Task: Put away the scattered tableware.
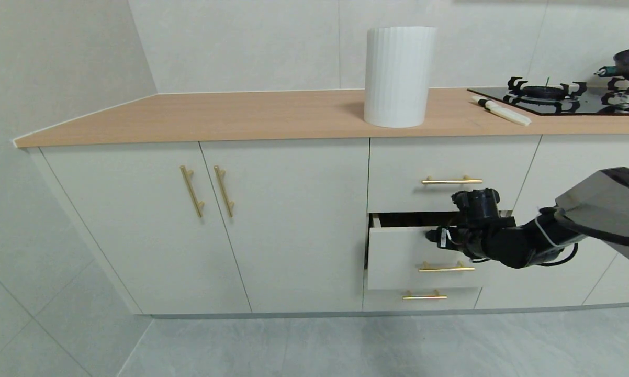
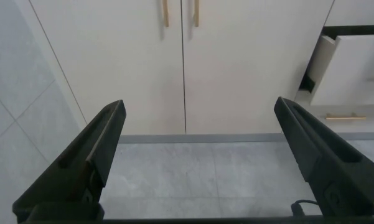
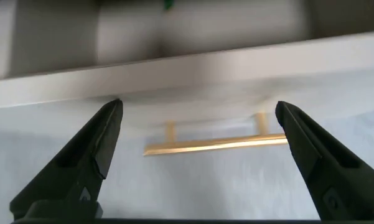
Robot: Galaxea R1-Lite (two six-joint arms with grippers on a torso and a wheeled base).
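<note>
Cream cabinets (image 1: 136, 235) — grey tiled floor (image 1: 346, 345)

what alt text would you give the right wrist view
The right gripper, jaws open, faces the slim brass bar handle on a pale grey drawer front. Above the handle runs the drawer's top edge, with its dim inside beyond.

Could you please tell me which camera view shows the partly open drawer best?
The head view: the drawer shows nearly whole, pulled out. The left wrist view catches one end; the right wrist view, its front and handle close up.
</note>
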